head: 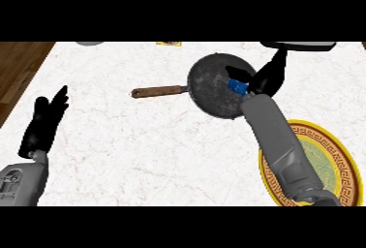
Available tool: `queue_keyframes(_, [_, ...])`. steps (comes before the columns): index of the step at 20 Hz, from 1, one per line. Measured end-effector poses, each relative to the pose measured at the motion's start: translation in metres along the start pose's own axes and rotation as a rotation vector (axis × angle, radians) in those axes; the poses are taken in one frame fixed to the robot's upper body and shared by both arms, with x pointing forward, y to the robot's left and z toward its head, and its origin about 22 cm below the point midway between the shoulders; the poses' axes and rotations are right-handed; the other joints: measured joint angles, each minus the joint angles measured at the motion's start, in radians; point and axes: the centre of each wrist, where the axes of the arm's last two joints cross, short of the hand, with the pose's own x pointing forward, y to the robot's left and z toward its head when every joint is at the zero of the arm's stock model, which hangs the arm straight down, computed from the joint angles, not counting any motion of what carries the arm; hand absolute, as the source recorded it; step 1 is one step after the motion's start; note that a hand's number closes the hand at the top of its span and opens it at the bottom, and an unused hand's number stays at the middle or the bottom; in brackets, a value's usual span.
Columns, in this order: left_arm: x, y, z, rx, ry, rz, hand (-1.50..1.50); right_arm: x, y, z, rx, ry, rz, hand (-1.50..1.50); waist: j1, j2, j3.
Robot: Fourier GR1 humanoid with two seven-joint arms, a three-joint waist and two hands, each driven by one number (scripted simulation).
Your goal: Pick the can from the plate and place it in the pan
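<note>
Right hand: my right hand (261,80) curls around the blue can (238,86) over the pan (214,85).
Left hand: my left hand (46,121) rests open, fingers straight.
Plate: the plate (336,160) sits near on the surface (143,145).

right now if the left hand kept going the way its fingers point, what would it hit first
Nothing close: the black left hand points up-right across bare white marble counter; the dark round pan's brown handle seems nearest, though depth is unclear.

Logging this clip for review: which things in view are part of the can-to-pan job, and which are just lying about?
Part of the job:
- can, blue, held over the pan
- pan, dark, with brown handle
- plate, gold-rimmed, now without the can
- right hand, curled round the can

Just lying about:
- left hand, resting open at the left
- grey object at the top edge
- yellow object at the top edge
- dark object at top right
</note>
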Motion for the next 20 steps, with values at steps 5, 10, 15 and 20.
queue_keyframes(5, [-0.004,0.004,0.000,0.018,0.028,0.005,0.00,-0.007,-0.001,-0.001,-0.075,0.032,-0.047,-1.50,-0.027,-0.014,-0.002])
queue_keyframes(10, [-0.017,0.012,0.006,0.041,0.058,0.008,0.00,-0.029,-0.008,0.002,-0.138,0.056,-0.080,-1.50,-0.062,-0.032,-0.003])
queue_keyframes(15, [-0.030,0.023,0.013,0.072,0.092,0.010,0.00,-0.056,-0.025,0.016,-0.155,0.051,-0.112,-1.50,-0.102,-0.047,-0.005])
queue_keyframes(20, [-0.041,0.031,0.020,0.094,0.110,0.012,0.00,-0.083,-0.055,0.039,-0.135,0.045,-0.149,-1.50,-0.131,-0.056,-0.006])
